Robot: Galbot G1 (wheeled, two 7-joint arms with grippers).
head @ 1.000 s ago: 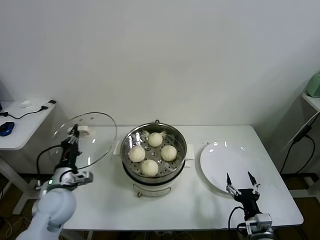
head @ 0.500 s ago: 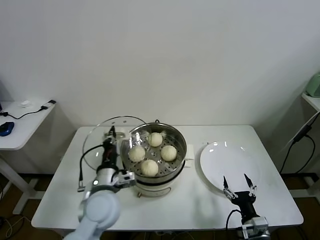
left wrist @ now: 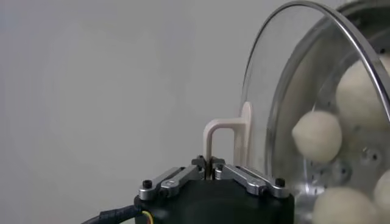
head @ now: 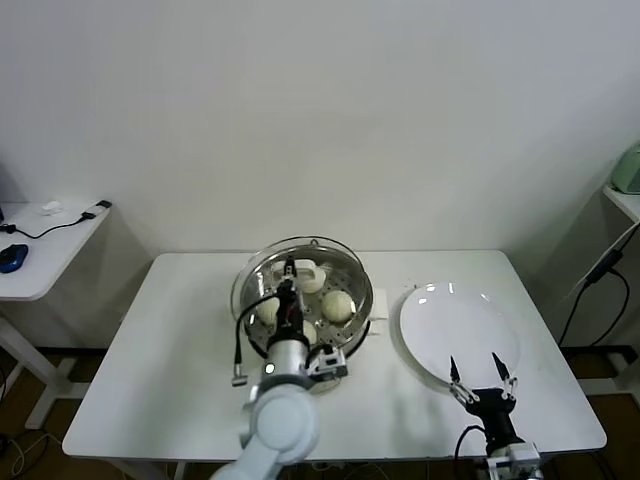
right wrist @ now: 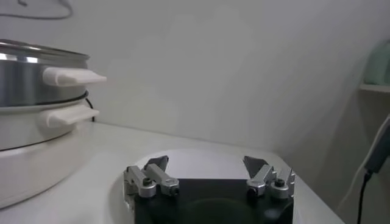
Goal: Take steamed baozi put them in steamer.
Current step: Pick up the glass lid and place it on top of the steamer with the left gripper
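Several cream-white baozi (head: 338,305) lie on the perforated tray of the steel steamer (head: 362,292), which stands mid-table on its cream base. My left gripper (head: 290,268) is shut on the white handle (left wrist: 222,131) of the round glass lid (left wrist: 268,91) and holds it tilted just above the steamer. Baozi (left wrist: 317,135) show through the glass. My right gripper (head: 478,375) stands open and holds nothing at the table's front right, just before the white plate (head: 455,320). The right wrist view shows the steamer (right wrist: 30,67) off to one side.
A low side table (head: 40,245) with a blue mouse and cables stands left of the work table. At the far right a shelf carries a pale green object (head: 628,170), with a dark cable hanging below it. The white wall runs right behind the table.
My left arm has swung the glass lid rightwards from the table's left edge until it is over the steamer. The right gripper has stayed in place, open.
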